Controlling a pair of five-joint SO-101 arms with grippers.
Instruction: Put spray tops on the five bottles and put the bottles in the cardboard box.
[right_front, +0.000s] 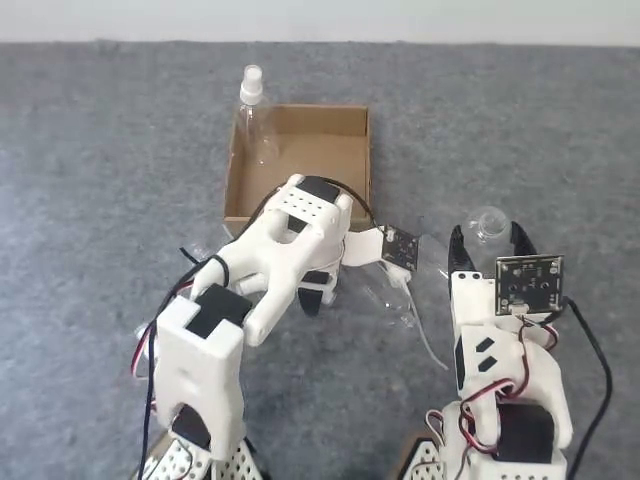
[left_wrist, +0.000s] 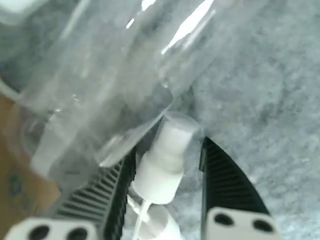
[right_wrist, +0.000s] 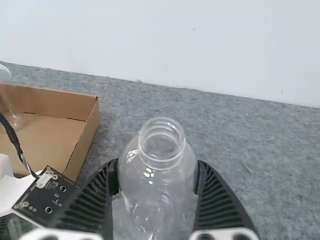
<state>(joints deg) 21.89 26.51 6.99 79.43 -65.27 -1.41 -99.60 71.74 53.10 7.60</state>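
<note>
My left gripper has its jaws close around a white spray top, thin dip tube toward the camera, beside clear bottles lying on the carpet. From above, this gripper sits just in front of the cardboard box. My right gripper is shut on an upright clear bottle with an open neck, right of the box. A capped bottle stands in the box's far left corner.
Clear bottles lie on the grey carpet between the two arms. The left arm's camera board and its cable sit close to the right gripper. A white wall runs along the far side.
</note>
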